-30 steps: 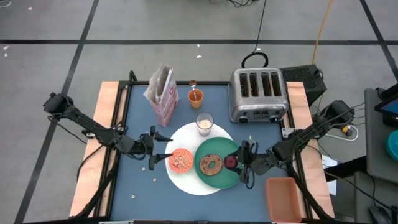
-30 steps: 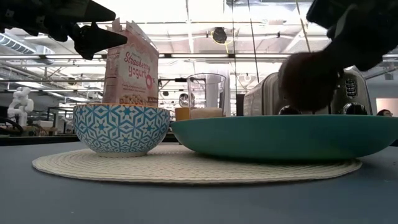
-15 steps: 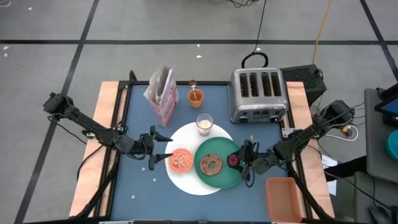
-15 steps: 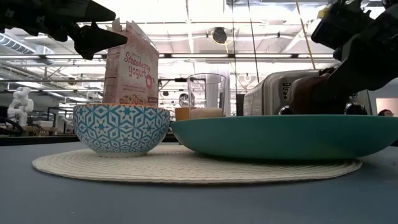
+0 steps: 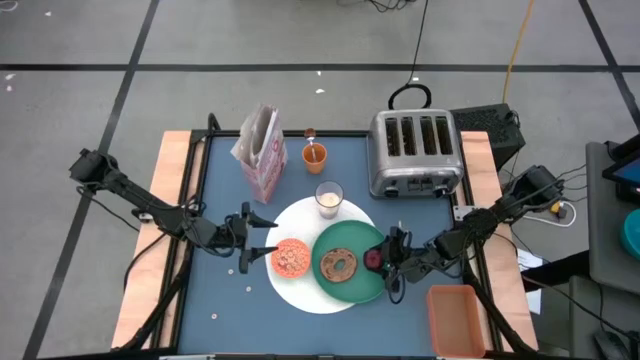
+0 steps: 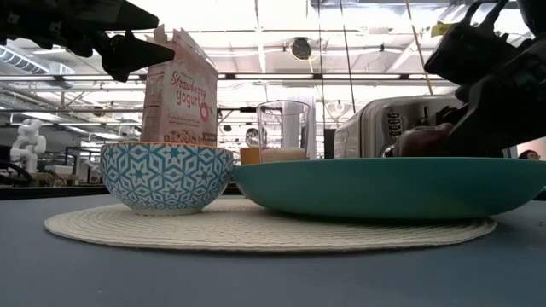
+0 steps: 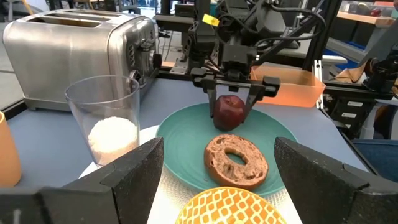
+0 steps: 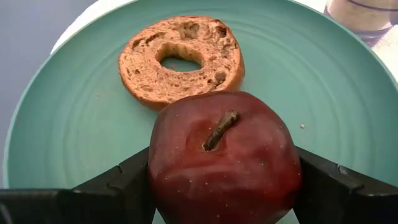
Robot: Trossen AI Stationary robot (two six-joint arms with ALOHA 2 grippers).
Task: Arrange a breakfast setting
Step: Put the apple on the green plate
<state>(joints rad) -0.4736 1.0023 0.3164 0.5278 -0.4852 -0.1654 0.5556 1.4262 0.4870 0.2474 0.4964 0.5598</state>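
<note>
A: Where is the dark-red, round, glossy fruit point(image 8: 222, 158) with the brown stem?

B: At the rim of the round green plate point(image 5: 362, 283), on the side nearest the right arm. The right tool point(image 7: 233, 99) has a finger on each flank of it, closed against the skin, stem pointing up. Judging by the low view, it sits down at the plate, so this looks like the moment of setting it there.

A: Why that spot?

B: The brown, ring-shaped bagel point(image 5: 339, 265) already fills the middle of the plate. The edge leaves the fruit just beside it, not on top.

A: And the left tool point(image 5: 247, 240)?

B: Fingers spread wide, holding nothing, hovering beside the small patterned bowl point(image 5: 291, 257) on the large white round placemat point(image 5: 298, 293). It appears to be waiting.

A: The rest of the setting?

B: A clear glass of milk point(image 5: 329, 198) stands behind the plate; the orange cup point(image 5: 315, 157) and pink cereal box point(image 5: 259, 151) stand further back on the blue surface point(image 5: 220, 290), likely to keep the plate reachable.
</note>
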